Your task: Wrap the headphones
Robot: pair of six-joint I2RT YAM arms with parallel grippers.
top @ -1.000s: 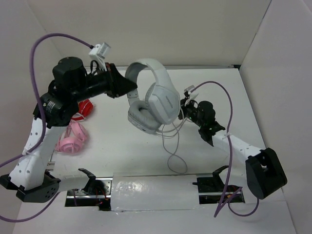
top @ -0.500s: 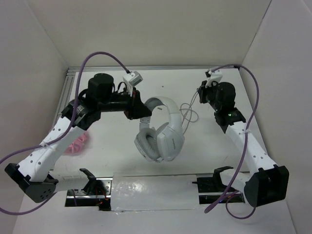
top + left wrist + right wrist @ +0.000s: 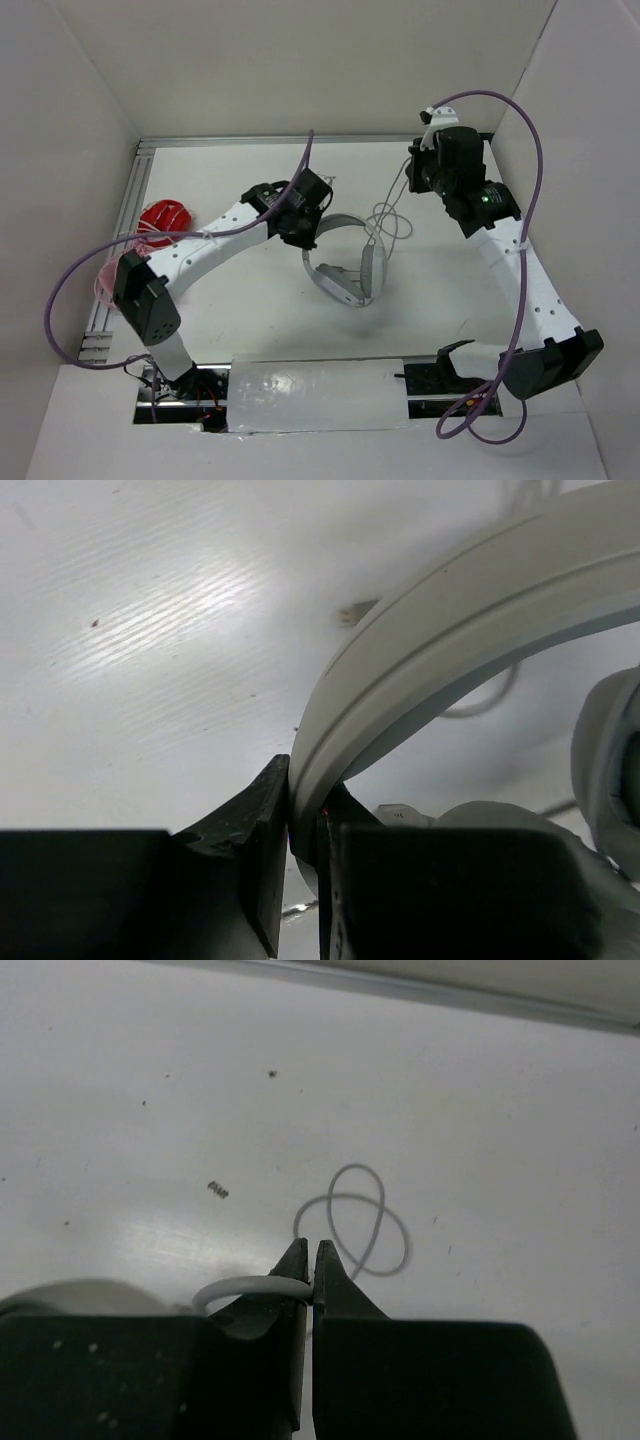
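The light grey-white headphones are held over mid table, ear cups toward the front and the headband arching back. My left gripper is shut on the headband, which sits between its jaws in the left wrist view, gripper. The thin grey cable lies in loose loops right of the headband. My right gripper is shut on the cable near the back right; in the right wrist view, gripper, a cable loop lies on the table beyond the tips.
Red headphones lie at the left edge of the table. Pink headphones lie in front of them, partly hidden by the left arm. White walls close in the left, back and right sides.
The left arm has swung down and lowered the headphones toward mid table. The right gripper has moved to the back right, pulling the cable with it.
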